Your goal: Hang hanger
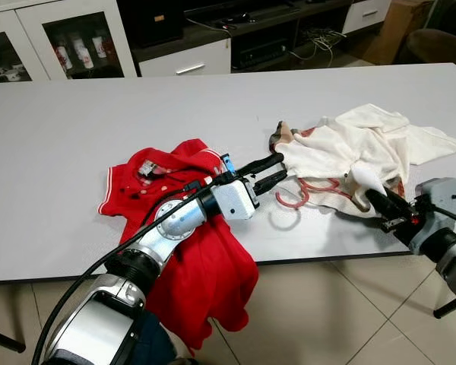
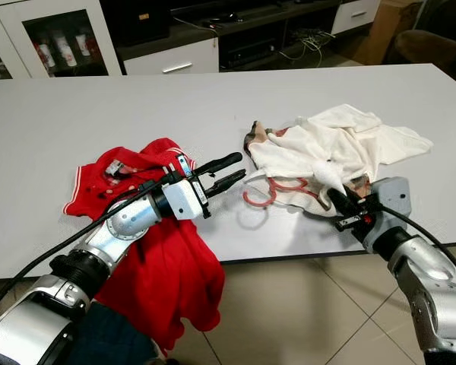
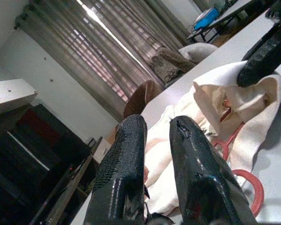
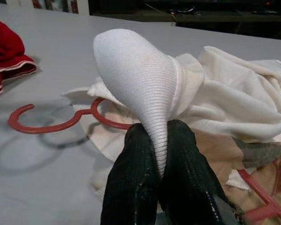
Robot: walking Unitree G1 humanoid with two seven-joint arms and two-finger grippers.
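- So, start on the left: a red shirt (image 1: 175, 228) lies on the table (image 1: 61, 152) and hangs over the near edge. Nothing is holding it.
- Your left gripper (image 1: 270, 172) floats just above the table, between the red shirt and the white shirt (image 1: 349, 148). Its fingers (image 3: 126, 173) are only a little apart, and they hold nothing.
- Next comes the hanger (image 1: 300, 194). It is red, and it lies on the lower layer of the white shirt. Its hook sticks out from the white shirt, just in front of your left gripper. The rest of it is partly hidden under the cloth.
- The white shirt sits in a crumpled heap around the hanger. It does not look pulled neatly onto it.
- On the right, your right gripper (image 4: 161, 154) is by the near edge of the heap. Its fingers are pinched tight on a ribbed white fold of the shirt.
- How far along are you? I think you are near the start. The hanger is not lifted yet, and I can see no rail or hook to hang it on.
- What is left, I think: grab the hanger, lift it, and hang it up somewhere.
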